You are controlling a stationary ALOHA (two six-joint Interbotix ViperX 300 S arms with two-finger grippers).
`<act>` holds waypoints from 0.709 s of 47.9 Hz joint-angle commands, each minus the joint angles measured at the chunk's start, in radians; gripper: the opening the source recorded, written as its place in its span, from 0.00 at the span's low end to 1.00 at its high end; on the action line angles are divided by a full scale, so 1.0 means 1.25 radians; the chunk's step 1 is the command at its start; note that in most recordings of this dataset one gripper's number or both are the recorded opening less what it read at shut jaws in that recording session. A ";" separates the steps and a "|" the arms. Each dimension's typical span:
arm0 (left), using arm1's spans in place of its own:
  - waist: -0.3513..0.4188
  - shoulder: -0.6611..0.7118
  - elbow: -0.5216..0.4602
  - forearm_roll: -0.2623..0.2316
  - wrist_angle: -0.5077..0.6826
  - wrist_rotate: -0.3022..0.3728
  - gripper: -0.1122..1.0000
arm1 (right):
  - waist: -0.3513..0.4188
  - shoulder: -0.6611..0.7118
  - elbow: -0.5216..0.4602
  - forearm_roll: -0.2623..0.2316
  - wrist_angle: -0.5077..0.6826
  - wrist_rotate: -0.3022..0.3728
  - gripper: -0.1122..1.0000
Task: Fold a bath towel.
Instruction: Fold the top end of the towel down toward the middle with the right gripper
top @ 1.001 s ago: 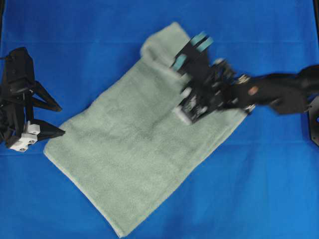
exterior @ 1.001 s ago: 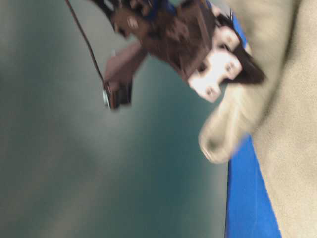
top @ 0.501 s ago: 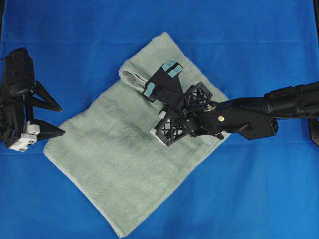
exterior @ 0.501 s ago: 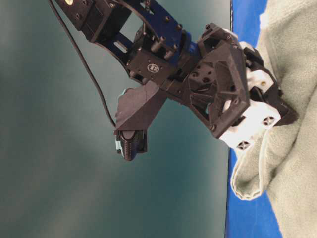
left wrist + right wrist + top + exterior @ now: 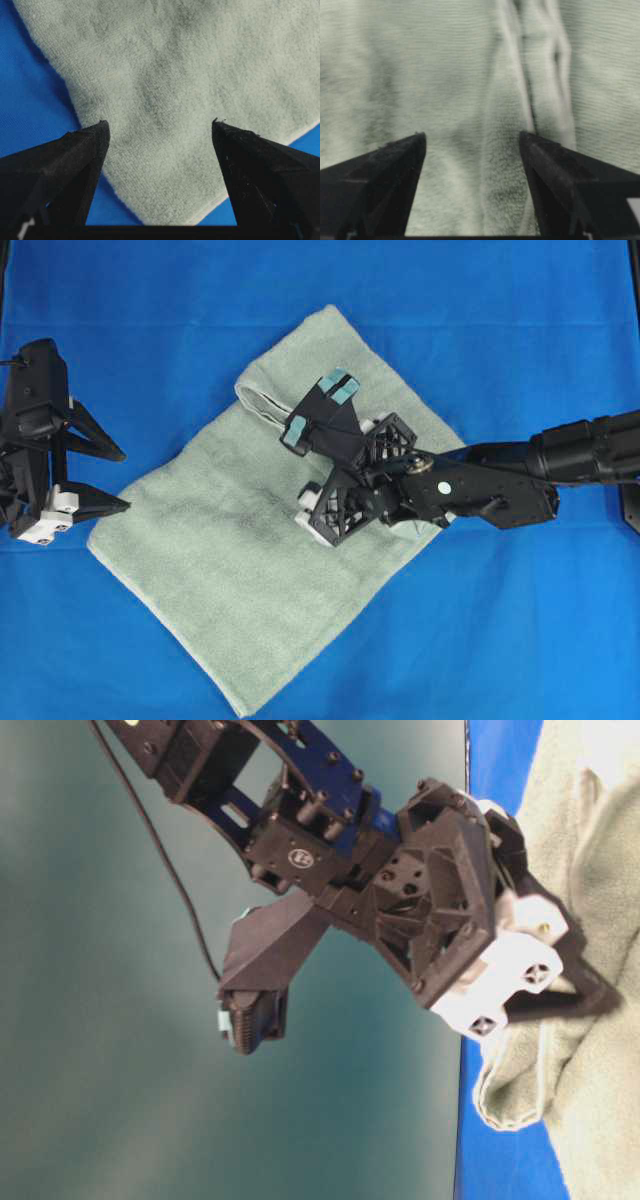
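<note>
My right gripper (image 5: 318,412) hangs released over the towel (image 5: 240,570); first fold laid. Next, my left gripper (image 5: 100,478), also released, must take the near corner.

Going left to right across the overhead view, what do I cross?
Left gripper, open, over the blue cloth → the bath towel → right gripper, open above the towel's folded corner → its black arm, running off the right edge.

Sage-green bath towel (image 5: 230,570), lying diagonally, upper corner folded over
</note>
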 commanded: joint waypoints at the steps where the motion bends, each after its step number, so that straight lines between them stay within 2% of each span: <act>1: 0.001 0.002 -0.021 0.002 -0.007 0.002 0.80 | 0.013 -0.063 -0.016 -0.025 0.000 -0.002 0.69; 4: 0.001 0.002 -0.021 0.002 -0.006 0.002 0.80 | 0.016 -0.096 -0.005 -0.044 0.009 -0.002 0.65; 9: 0.001 0.002 -0.021 0.002 -0.007 0.004 0.80 | 0.012 -0.158 0.031 -0.072 0.052 -0.001 0.66; 14: -0.006 0.002 -0.021 0.002 -0.007 0.006 0.80 | -0.010 -0.236 0.097 -0.090 0.099 -0.001 0.66; 18: -0.018 0.002 -0.021 0.002 -0.016 0.022 0.80 | -0.036 -0.293 0.161 -0.092 0.098 -0.001 0.66; 26: -0.056 0.006 -0.021 0.002 -0.056 0.087 0.80 | -0.115 -0.412 0.304 -0.092 0.040 -0.001 0.66; 34: -0.097 0.015 -0.021 0.002 -0.085 0.200 0.80 | -0.200 -0.514 0.431 -0.093 -0.052 -0.001 0.66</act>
